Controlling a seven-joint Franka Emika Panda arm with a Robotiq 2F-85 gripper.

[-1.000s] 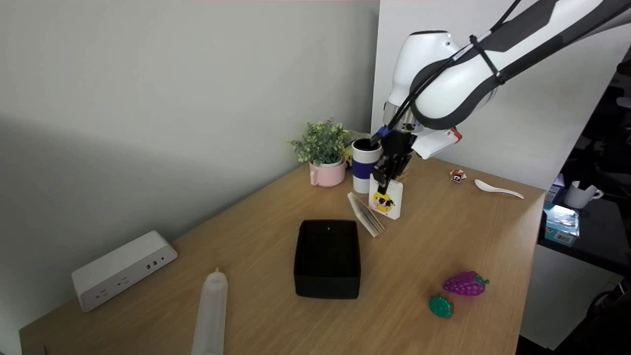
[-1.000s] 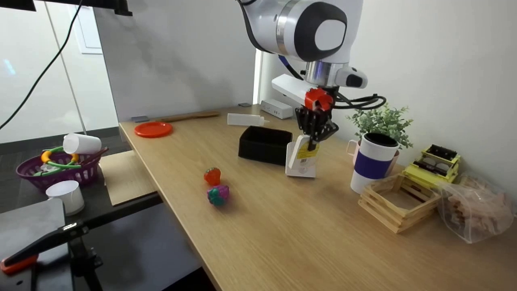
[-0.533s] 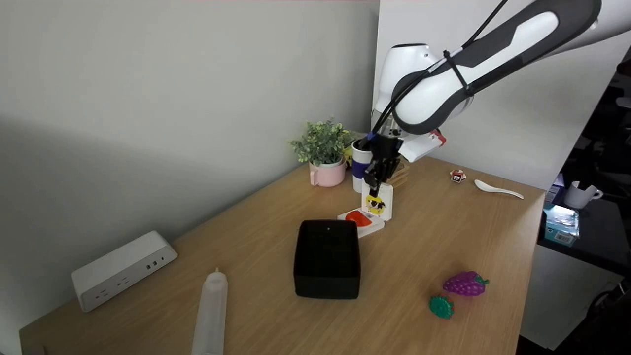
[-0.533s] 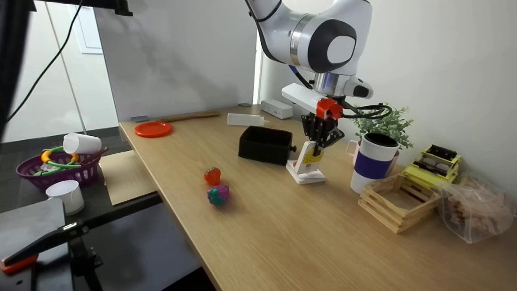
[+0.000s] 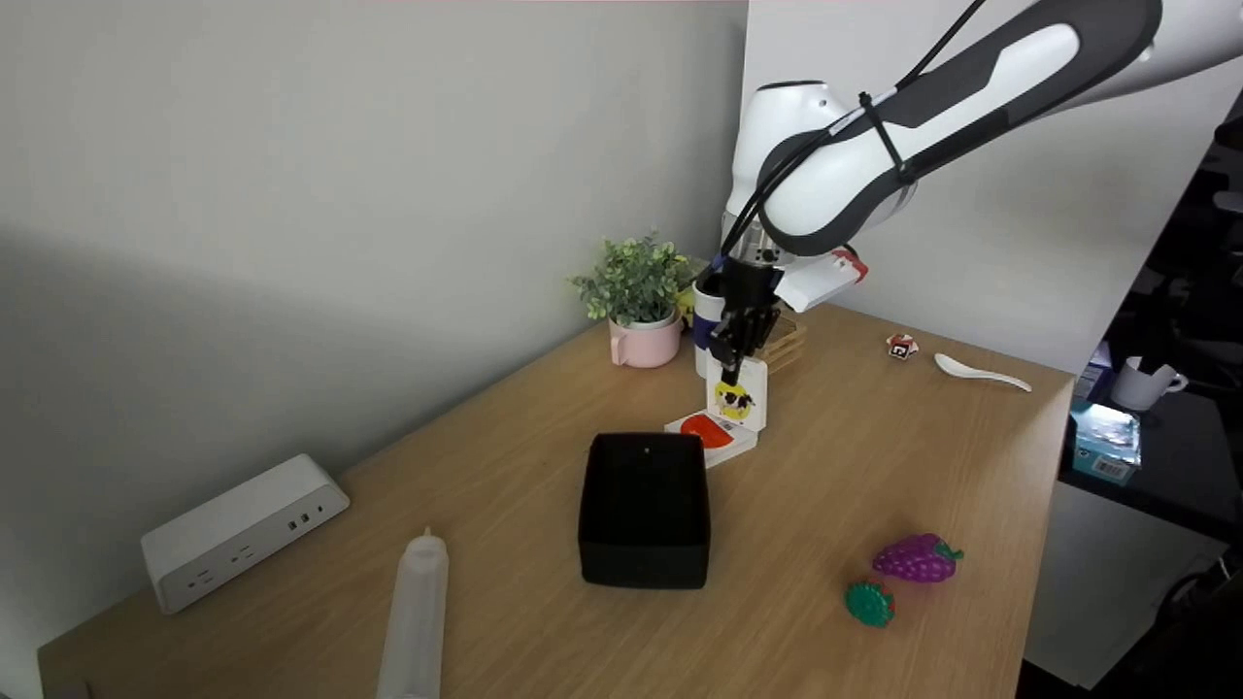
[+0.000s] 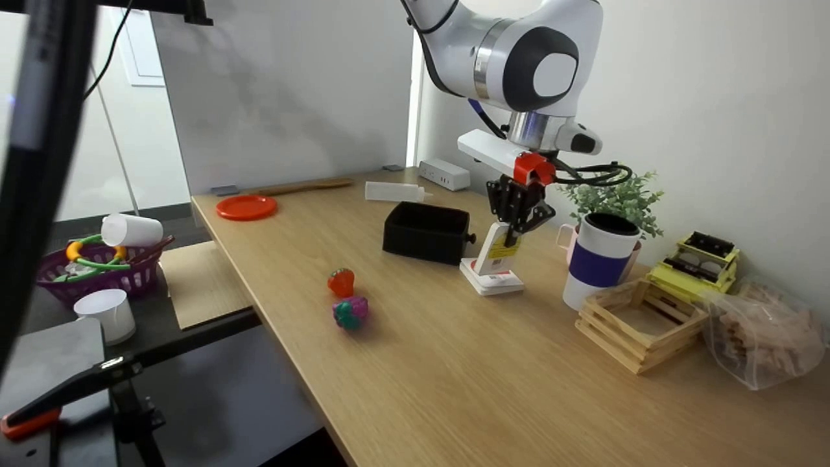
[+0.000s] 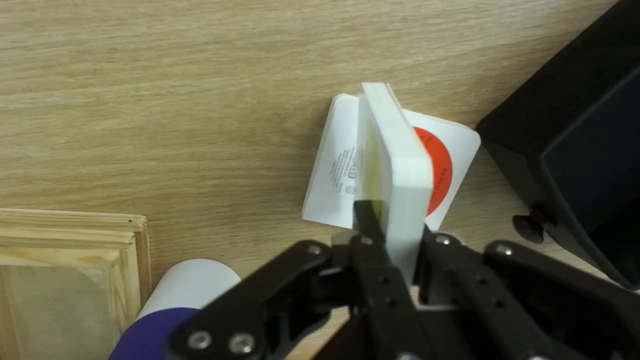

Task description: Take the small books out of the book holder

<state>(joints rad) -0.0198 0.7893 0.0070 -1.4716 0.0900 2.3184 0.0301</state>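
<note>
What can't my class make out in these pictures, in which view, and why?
Small print: wrist view, too small to read.
Red picture: wrist view, partly hidden by the held book above it.
Contents of the clear bag: in an exterior view, blurred by plastic.
Red-and-white object: in an exterior view, too small to identify.
Base of the arm: in both exterior views, cut off by the picture edges.

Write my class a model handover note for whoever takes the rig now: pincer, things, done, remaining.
Pincer: shut on the yellow booklet, held on end, tilted, over the red booklet; contact unclear.
Red booklet: lying flat beside the holder; whether another lies there is unclear.
Done: booklets in view are outside the holder.
Left: probably set the yellow booklet down, open the pincer, then check the holder's dark inside.
</note>
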